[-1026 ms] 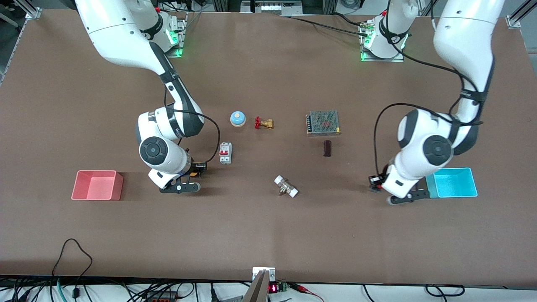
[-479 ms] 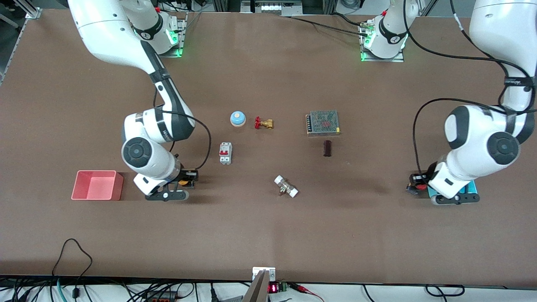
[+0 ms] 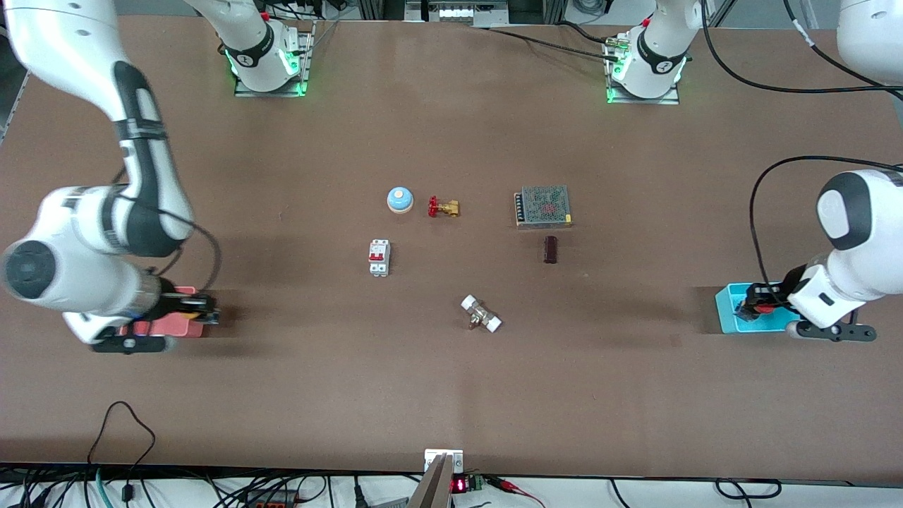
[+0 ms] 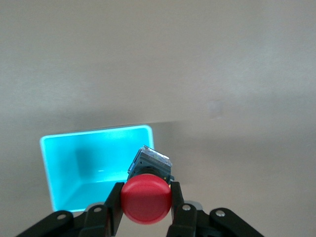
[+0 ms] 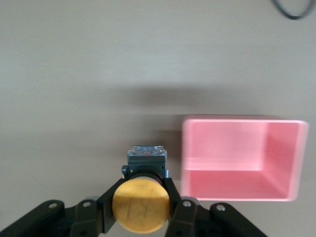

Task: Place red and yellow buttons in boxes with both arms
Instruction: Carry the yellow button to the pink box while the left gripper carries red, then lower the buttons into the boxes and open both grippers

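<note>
My right gripper [image 3: 203,310] is shut on the yellow button [image 5: 140,205], gripping its cap between both fingers. It hangs over the table just beside the wall of the pink box [image 3: 176,326] that faces the table's middle; the box also shows in the right wrist view [image 5: 237,158]. My left gripper [image 3: 749,308] is shut on the red button [image 3: 764,308], which also shows in the left wrist view [image 4: 146,199]. It hangs over the edge of the cyan box [image 3: 726,310] that faces the table's middle; the box also shows in the left wrist view [image 4: 94,163].
In the table's middle stand a blue bell [image 3: 400,200], a brass valve with a red handle [image 3: 443,207], a white circuit breaker [image 3: 379,257], a meshed power supply [image 3: 542,206], a small dark cylinder [image 3: 550,249] and a white-ended fitting [image 3: 481,314].
Both arms have swung outward with their buttons: the right gripper from near the circuit breaker to the pink box, the left gripper onward over the cyan box's edge.
</note>
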